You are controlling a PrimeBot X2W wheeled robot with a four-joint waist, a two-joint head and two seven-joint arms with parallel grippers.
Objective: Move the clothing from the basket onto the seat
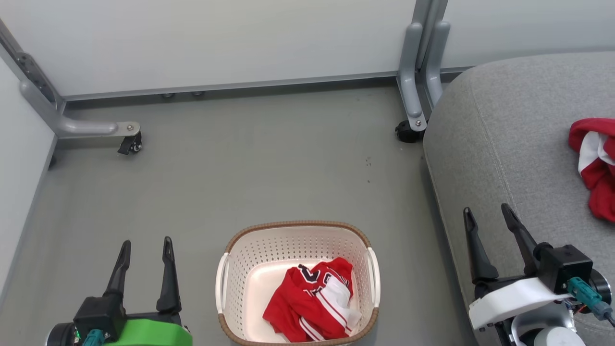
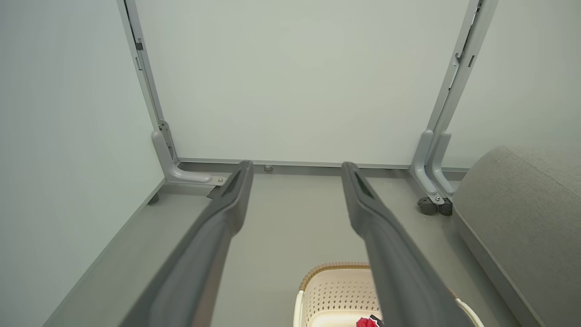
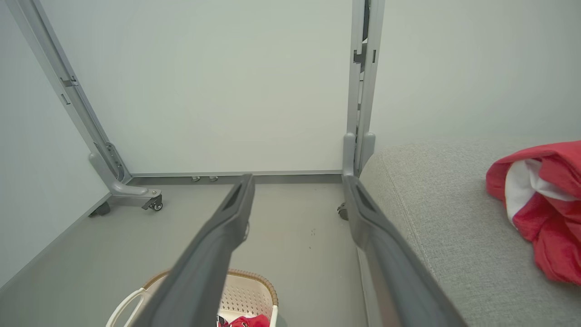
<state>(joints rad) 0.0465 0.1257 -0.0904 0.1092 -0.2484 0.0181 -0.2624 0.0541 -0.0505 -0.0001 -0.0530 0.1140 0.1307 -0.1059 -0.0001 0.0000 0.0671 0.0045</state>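
A crumpled red garment (image 1: pixel 312 300) with white stripes and dark lettering lies in the cream basket (image 1: pixel 250 254) on the floor at bottom centre. A second red and white garment (image 1: pixel 593 166) rests on the grey seat (image 1: pixel 509 144) at the right edge. My left gripper (image 1: pixel 146 247) stands open left of the basket, holding nothing. My right gripper (image 1: pixel 487 214) is open over the seat's left edge, to the right of the basket. The left wrist view shows the basket rim (image 2: pixel 333 268) between my open fingers (image 2: pixel 386 240). The right wrist view shows the garment on the seat (image 3: pixel 542 204).
Pale partition walls stand behind and to the left, on grey feet with castors (image 1: pixel 130 143) (image 1: pixel 408 130). Bare grey floor (image 1: pixel 269 158) stretches between the basket and the wall.
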